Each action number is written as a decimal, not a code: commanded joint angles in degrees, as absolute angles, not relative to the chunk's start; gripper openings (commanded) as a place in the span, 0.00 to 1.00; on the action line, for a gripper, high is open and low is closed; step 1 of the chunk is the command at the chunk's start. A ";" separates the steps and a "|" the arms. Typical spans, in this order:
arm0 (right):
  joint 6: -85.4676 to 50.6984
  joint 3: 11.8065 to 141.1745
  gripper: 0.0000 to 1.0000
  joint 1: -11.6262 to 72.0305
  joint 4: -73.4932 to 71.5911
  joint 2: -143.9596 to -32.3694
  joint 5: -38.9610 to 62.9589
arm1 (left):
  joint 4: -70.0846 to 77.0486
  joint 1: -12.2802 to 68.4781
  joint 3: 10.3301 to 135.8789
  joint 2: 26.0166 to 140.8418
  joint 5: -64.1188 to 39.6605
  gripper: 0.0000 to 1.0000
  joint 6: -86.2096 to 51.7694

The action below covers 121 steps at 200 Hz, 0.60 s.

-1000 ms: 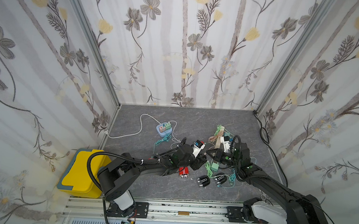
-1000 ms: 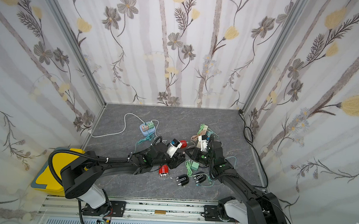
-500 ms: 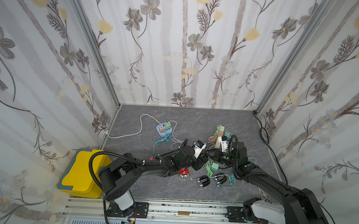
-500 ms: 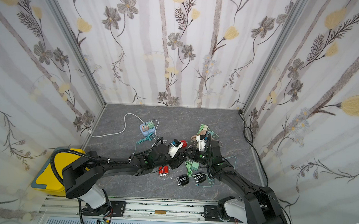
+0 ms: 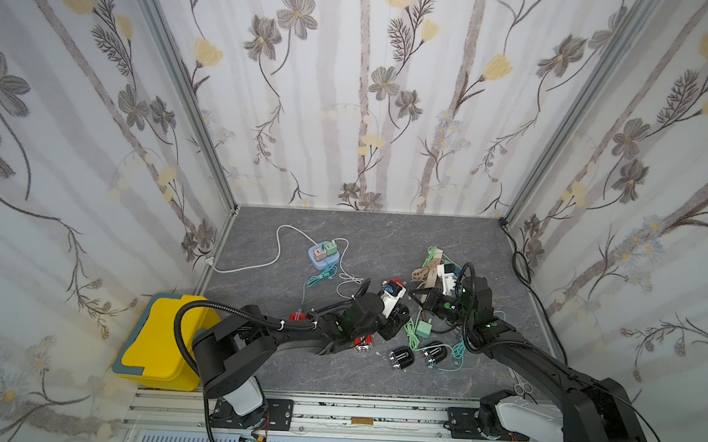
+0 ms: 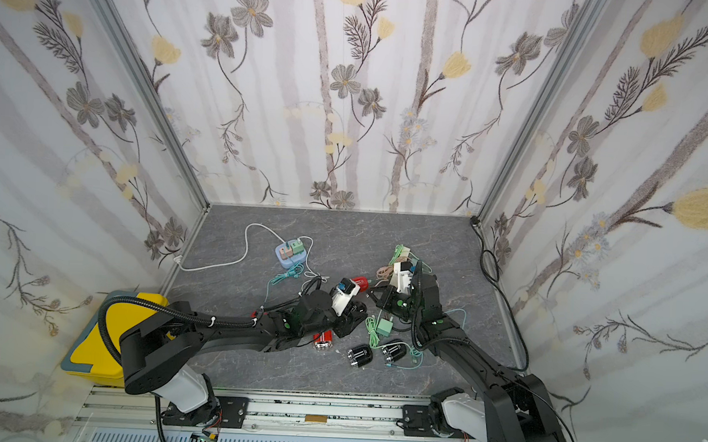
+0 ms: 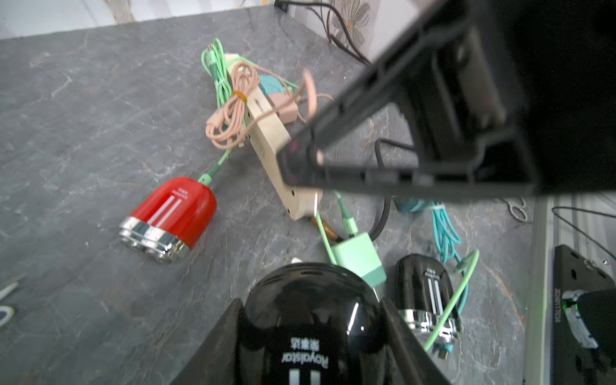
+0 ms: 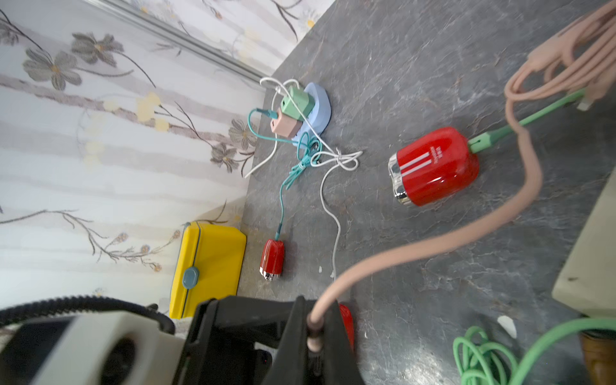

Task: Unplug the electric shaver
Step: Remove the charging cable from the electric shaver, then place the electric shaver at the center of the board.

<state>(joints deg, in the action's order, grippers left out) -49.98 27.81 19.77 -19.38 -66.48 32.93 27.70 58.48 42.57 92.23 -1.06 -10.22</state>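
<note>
The black shaver [image 7: 306,293], glossy, hard and likely light, is clamped across its body in the left claw [image 7: 310,311], over the bench [image 7: 100,100]. The right claw [image 8: 313,336] pinches the limp pink cable [image 8: 433,246]; better to pull by its stiff plug.

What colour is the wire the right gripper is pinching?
The wire in the right gripper is pale pink, clearest in the right wrist view.

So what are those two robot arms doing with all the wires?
They're working on unplugging a shaver. The left fingers grip a black shaver, and the right fingers are pinched shut on the end of a pink cable. In the left wrist view that end looks apart from the shaver. A red shaver nearby has a green cable plugged in.
</note>
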 commanded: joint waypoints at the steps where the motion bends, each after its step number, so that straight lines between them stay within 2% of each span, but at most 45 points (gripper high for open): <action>1: -56.05 25.95 0.05 17.89 -28.47 -66.20 37.42 | 27.09 59.02 41.76 91.37 0.78 0.39 -8.71; 19: -56.27 25.92 0.05 17.03 -29.40 -66.14 38.08 | 26.24 59.28 41.27 91.07 1.14 0.39 -8.44; 47: -46.02 31.83 0.05 19.96 -14.00 -65.57 30.09 | 26.54 59.41 40.57 90.37 1.14 0.39 -9.23; 74: -42.75 33.04 0.05 20.33 -9.75 -64.85 25.79 | 24.31 59.35 41.72 91.50 1.56 0.39 -10.78; 121: -33.55 36.28 0.05 20.86 5.71 -60.67 7.29 | 18.35 59.34 45.25 94.88 2.72 0.41 -14.08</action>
